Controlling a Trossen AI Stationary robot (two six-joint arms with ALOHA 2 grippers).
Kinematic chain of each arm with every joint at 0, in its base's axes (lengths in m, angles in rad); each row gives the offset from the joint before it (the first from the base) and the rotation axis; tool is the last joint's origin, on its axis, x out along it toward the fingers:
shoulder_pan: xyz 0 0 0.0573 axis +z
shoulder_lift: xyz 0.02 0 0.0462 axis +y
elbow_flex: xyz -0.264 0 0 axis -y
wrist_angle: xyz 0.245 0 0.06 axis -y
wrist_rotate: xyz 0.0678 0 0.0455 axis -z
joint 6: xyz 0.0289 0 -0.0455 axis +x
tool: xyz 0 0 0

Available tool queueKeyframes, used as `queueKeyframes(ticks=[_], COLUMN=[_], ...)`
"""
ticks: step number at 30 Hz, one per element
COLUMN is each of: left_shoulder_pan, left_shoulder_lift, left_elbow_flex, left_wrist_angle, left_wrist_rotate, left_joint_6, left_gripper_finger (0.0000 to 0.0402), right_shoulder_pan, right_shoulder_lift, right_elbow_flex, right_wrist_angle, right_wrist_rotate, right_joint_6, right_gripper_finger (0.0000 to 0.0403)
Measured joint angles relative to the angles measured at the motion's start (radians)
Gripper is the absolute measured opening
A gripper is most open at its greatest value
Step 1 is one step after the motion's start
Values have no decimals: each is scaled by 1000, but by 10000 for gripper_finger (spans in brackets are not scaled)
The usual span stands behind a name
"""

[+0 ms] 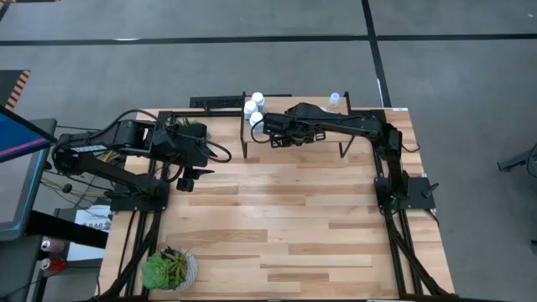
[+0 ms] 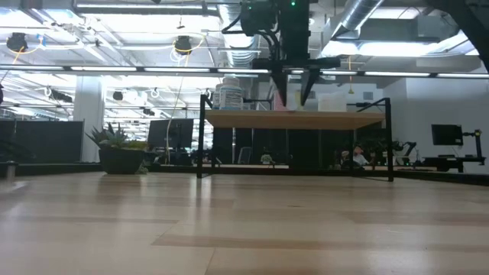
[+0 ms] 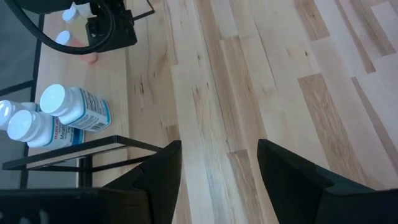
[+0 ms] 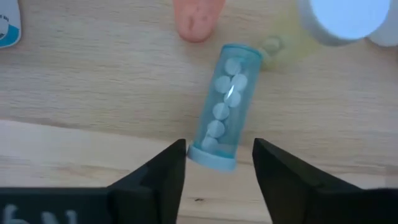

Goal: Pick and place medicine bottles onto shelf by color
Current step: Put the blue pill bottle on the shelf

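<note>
**A:** Starting at the left, what have you got?

**B:** My left claw (image 1: 186,179) hangs over the worktop (image 1: 285,226) near its left edge, fingers parted, nothing between them. A potted plant (image 1: 168,270) sits at the near left corner.

**A:** And the shelf?

**B:** The shelf (image 1: 294,134) stands at the far edge. Three white bottles (image 1: 253,107) cluster at its left end, upright, touching or nearly so.

**A:** Your right arm?

**B:** My right claw (image 4: 215,163) is over the shelf, just right of those white ones. Its fingers are apart, either side of a pale-blue bottle (image 4: 222,106) lying on its side on the board. I can't tell if they touch it. A reddish bottle (image 4: 198,20) stands just beyond.
</note>
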Motion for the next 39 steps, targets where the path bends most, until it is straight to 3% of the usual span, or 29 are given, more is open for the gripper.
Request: queueKeyframes(ticks=[14,23,30,33,39], left_shoulder_pan=[0,0,0,0,0], left_shoulder_lift=[0,0,0,0,0], left_elbow_flex=[0,0,0,0,0], left_wrist_angle=[0,0,0,0,0], left_wrist_rotate=[0,0,0,0,0], left_joint_6=[-4,-4,-4,-5,-11], left_gripper_finger=[197,197,197,197,197], right_shoulder_pan=[0,-6,6,10,27], right_shoulder_lift=[-1,-5,-5,-8,-6], right_elbow_flex=[0,2,81,127,163], right_wrist_angle=[-4,-56,-130,-148,-149], right_wrist_rotate=[-6,-52,-104,-182,-488], right_joint_6=[-94,-184,-273,-317,-375], right_gripper_finger=[117,112,112,112,112])
